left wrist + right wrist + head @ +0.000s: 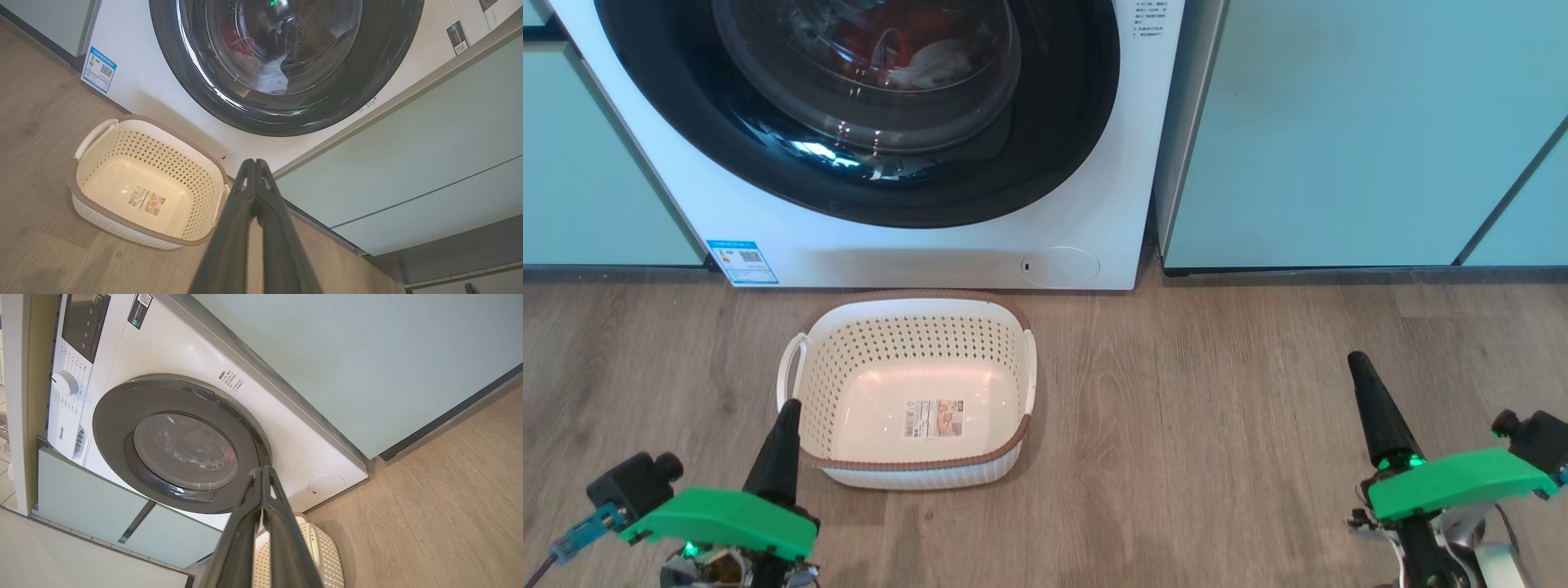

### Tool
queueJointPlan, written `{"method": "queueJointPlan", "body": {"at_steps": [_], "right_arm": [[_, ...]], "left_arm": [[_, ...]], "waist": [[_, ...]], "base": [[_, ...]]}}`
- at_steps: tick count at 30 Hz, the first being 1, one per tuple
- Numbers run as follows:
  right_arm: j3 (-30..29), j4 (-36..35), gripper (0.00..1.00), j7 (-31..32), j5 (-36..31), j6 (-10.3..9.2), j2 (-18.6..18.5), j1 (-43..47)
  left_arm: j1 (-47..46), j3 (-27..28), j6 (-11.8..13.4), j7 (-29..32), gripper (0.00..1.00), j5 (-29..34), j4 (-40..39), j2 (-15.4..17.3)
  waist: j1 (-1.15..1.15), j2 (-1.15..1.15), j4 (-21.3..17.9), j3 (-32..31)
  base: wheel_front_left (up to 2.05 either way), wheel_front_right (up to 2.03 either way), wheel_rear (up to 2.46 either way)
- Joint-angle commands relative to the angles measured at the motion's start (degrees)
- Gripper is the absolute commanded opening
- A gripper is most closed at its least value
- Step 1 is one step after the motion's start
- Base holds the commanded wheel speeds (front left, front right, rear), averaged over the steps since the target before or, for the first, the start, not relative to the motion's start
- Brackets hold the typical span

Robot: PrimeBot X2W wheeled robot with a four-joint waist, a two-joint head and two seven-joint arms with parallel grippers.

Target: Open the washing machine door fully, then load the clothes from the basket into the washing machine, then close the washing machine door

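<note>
Hovering over floor (1217, 408), left gripper (786, 412) is sitting pinched shut, tip just beside basket (915, 304); right gripper (1360, 367) likewise, well apart. Door (1054, 147) is sitting closed on washer (915, 253), clothes (927, 64) lying behind it.

Washing machine door (1062, 139): upper part cut off by the head view's top edge. Clothes (915, 61): dim red and white shapes behind reflecting glass. Basket (327, 555): largely hidden behind the right gripper (262, 471) in its wrist view. Basket label (934, 417): print too small to read.
</note>
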Motion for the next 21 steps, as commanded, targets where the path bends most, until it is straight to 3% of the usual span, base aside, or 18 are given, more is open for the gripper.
{"method": "queueJointPlan", "body": {"at_steps": [1,21], "right_arm": [[0.21,-1.54,0.00,0.17,1.77,0.00,-1.05,-3.32],[0.06,0.69,0.00,1.07,13.88,0.00,-1.51,-4.63]], "left_arm": [[-3.11,1.75,-0.49,0.31,0.00,-1.66,-1.45,0.22],[-4.86,3.11,-2.04,2.05,0.00,-14.47,0.89,-0.30]], "waist": [[0.00,0.00,0.01,-0.01],[0.00,0.00,0.10,-0.22]], "base": [[0.00,0.00,0.00],[0.00,0.00,0.00]]}}
